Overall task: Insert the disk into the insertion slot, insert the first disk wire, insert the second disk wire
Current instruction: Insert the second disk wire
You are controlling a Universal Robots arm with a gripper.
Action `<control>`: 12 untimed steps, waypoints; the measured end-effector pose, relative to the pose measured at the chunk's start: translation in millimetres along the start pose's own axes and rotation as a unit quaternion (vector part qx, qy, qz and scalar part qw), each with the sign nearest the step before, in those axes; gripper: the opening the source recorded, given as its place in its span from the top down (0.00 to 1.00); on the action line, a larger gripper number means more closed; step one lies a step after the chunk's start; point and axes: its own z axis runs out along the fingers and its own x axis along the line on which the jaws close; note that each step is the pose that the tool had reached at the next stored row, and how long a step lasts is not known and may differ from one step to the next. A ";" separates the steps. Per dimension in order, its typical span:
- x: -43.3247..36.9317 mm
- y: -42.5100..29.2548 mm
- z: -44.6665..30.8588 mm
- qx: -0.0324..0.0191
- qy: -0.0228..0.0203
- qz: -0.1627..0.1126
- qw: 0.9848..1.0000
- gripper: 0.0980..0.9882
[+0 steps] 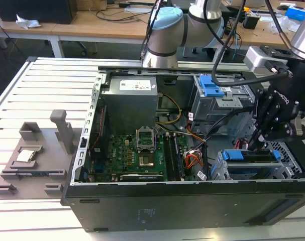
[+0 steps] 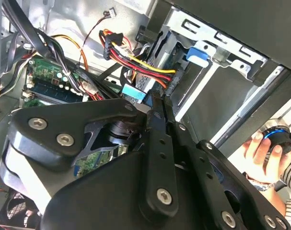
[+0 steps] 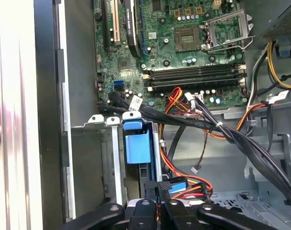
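**Exterior view: disk stands on edge in the low cage, jaws closed at its cable end**

The disk (image 1: 250, 157) sits inside the insertion slot (image 1: 227, 170), a low cage of perforated grey sheet metal in the corner of the open computer case (image 1: 157, 201) nearest the exterior view's right. It stands on edge, with its long axis running left to right across that view, parallel to the case's near wall. Its bright blue plastic frame shows at both ends. The black gripper (image 1: 256, 145) reaches down to the disk's upper edge.

In both wrist views the jaws are drawn together, with only a thin seam between the matte, bolted fingers (image 2: 157, 143). The gripper (image 3: 160, 207) tips sit at a small black plug, just beside a light blue connector (image 3: 178, 187). Whether they pinch the plug cannot be told. A bundle of red, yellow and black wires (image 2: 135, 60) runs to this spot.

The case stands on a slatted white tabletop (image 1: 41, 90). A person's hand (image 2: 260, 148) grips a rounded black object outside the case.
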 end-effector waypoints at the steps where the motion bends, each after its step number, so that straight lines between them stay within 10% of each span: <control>1: 1.0 -0.1 0.1 0.000 0.000 0.000 1.000 0.95; 12: 8.9 0.2 3.5 0.000 -0.003 -0.002 1.000 0.95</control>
